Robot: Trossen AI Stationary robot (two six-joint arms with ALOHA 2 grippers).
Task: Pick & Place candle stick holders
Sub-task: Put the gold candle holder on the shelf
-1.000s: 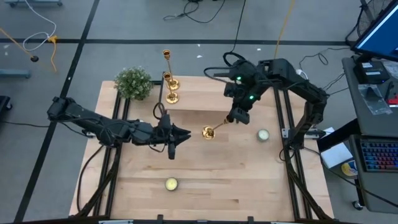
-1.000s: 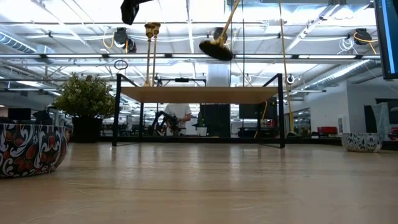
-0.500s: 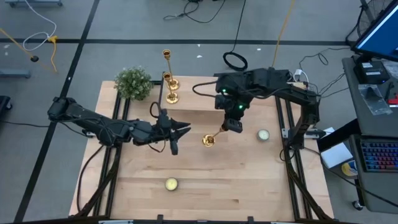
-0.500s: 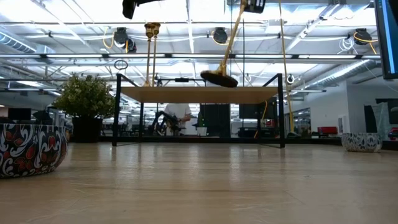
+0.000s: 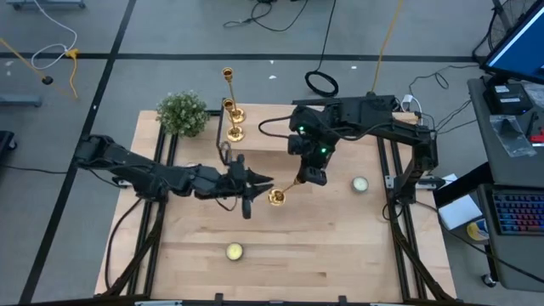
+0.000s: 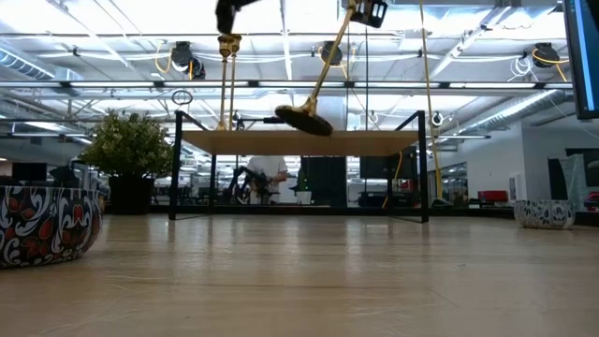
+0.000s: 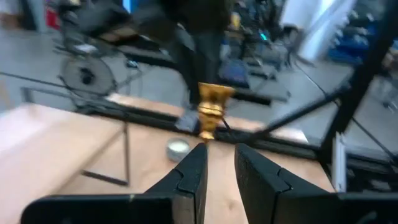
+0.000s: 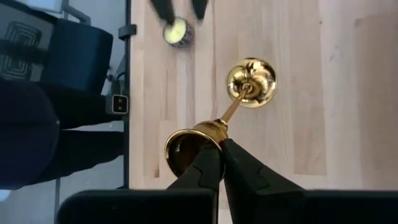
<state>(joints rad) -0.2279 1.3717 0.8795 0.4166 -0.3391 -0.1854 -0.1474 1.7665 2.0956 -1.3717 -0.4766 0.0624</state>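
Right end effector [image 8: 219, 163] clamped on a gold candlestick [image 8: 236, 106] — round base toward the wooden table [image 8: 311, 93].

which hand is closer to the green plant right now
Left. The left hand is mid-table, right of the green plant and nearer the front. The right hand, shut on a candlestick, is farther right.

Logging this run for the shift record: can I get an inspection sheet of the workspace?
Surface: wooden table, bare planks in front.
Job's things: one candlestick held tilted above the table; two candlesticks upright at the far edge.
Clutter: green plant; candle tins.
Grippers: right pincer shut on the candlestick's cup; left pincer slightly apart, empty, facing it.
Cables: coils on the floor.
Surroundings: person beyond the table; monitor.
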